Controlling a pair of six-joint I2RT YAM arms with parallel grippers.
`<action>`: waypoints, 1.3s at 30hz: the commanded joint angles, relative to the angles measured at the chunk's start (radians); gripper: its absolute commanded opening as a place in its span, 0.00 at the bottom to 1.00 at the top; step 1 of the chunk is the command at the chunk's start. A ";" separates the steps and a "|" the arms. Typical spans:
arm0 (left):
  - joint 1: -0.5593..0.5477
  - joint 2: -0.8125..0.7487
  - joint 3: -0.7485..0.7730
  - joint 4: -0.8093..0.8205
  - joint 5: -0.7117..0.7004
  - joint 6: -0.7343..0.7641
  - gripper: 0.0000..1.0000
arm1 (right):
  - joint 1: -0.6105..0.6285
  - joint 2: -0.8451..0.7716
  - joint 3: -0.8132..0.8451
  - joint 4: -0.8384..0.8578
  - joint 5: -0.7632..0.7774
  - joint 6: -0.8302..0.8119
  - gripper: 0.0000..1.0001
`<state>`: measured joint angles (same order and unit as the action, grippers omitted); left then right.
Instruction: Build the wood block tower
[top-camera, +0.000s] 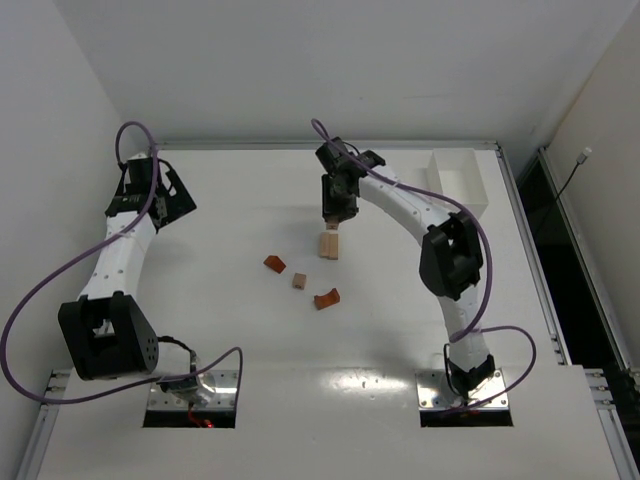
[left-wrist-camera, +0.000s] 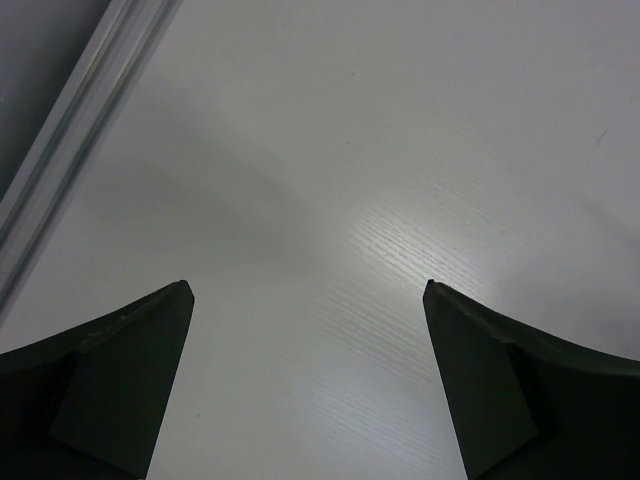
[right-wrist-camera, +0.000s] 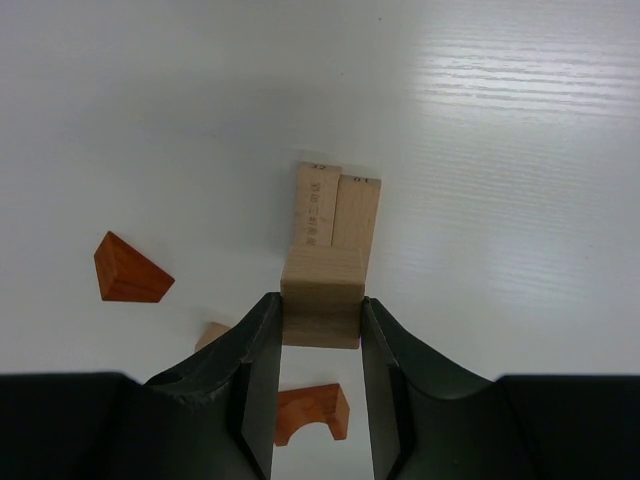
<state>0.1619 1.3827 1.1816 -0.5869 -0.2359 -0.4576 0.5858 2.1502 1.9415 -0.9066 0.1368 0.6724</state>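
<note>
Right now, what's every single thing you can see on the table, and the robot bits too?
held block: one, light tan, clamped in the right gripper, over the bars
bars: two, light tan, side by side, mid-table
wedge: one, reddish-orange, left of the bars
small cube: one, light tan, between wedge and arch
arch: one, reddish-orange, nearest the arm bases
white box: one, white, far right corner
table: one, white
left gripper: one, black, open, over bare table, far left
right gripper: one, black, shut on the held block

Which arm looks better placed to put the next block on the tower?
The right. Its gripper grips a tan block right over the two tan bars; the left gripper hangs open, far from every block.
</note>
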 joint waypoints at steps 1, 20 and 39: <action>-0.010 -0.042 -0.014 0.022 -0.011 -0.009 1.00 | 0.005 0.007 0.045 0.017 -0.031 0.033 0.00; -0.010 -0.024 -0.014 0.032 -0.011 -0.009 1.00 | 0.014 0.116 0.054 0.044 0.009 0.012 0.00; -0.010 -0.005 -0.005 0.032 -0.002 -0.009 1.00 | 0.014 0.155 0.056 0.054 0.027 0.012 0.00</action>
<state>0.1619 1.3800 1.1675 -0.5781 -0.2356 -0.4576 0.5934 2.2944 1.9621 -0.8700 0.1390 0.6807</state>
